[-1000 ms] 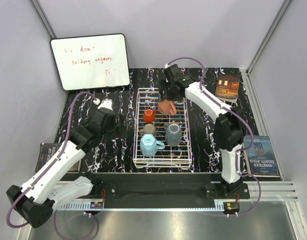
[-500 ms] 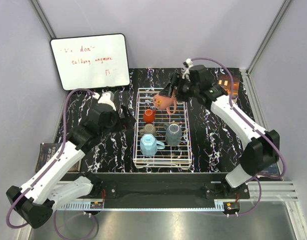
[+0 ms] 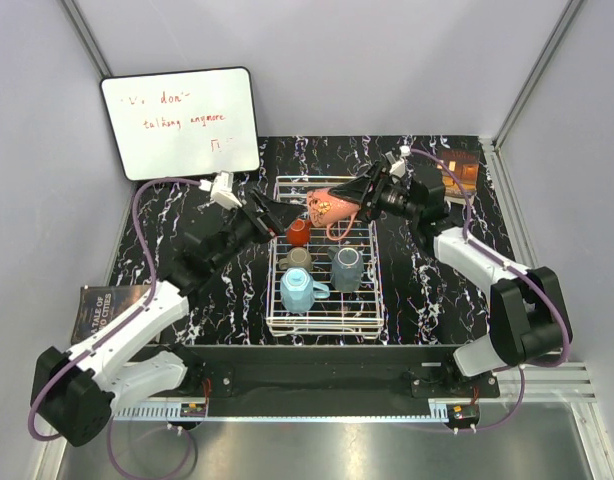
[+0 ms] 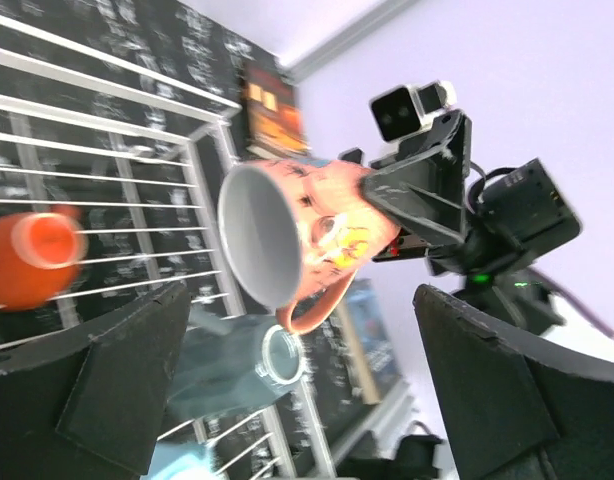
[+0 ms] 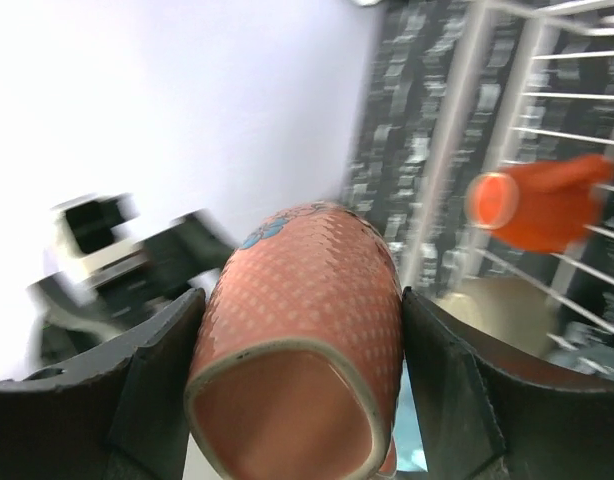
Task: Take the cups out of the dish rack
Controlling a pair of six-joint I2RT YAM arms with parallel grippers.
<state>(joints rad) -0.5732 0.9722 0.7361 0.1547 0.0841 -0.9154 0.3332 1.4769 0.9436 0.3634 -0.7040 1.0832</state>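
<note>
My right gripper (image 3: 353, 203) is shut on the salmon-orange mug (image 3: 327, 206) and holds it on its side in the air over the far end of the white wire dish rack (image 3: 322, 322). In the right wrist view the mug (image 5: 307, 320) sits between both fingers (image 5: 157, 390). My left gripper (image 3: 277, 215) is open and empty, just left of the mug's pale mouth (image 4: 262, 235); its fingers (image 4: 117, 370) stand wide apart. The red mug (image 3: 298, 232), taupe mug (image 3: 297, 258), dark grey mug (image 3: 345, 268) and light blue mug (image 3: 299, 291) stand in the rack.
A whiteboard (image 3: 182, 120) with red writing leans at the back left. Books lie at the back right (image 3: 455, 172), the right edge (image 3: 527, 312) and the left edge (image 3: 102, 305). The table is black marble. Grey walls close the sides.
My right gripper has lifted the salmon mug off the rack and turned it sideways, mouth to the left. My left arm has swung right to the rack's far left corner, facing the mug.
</note>
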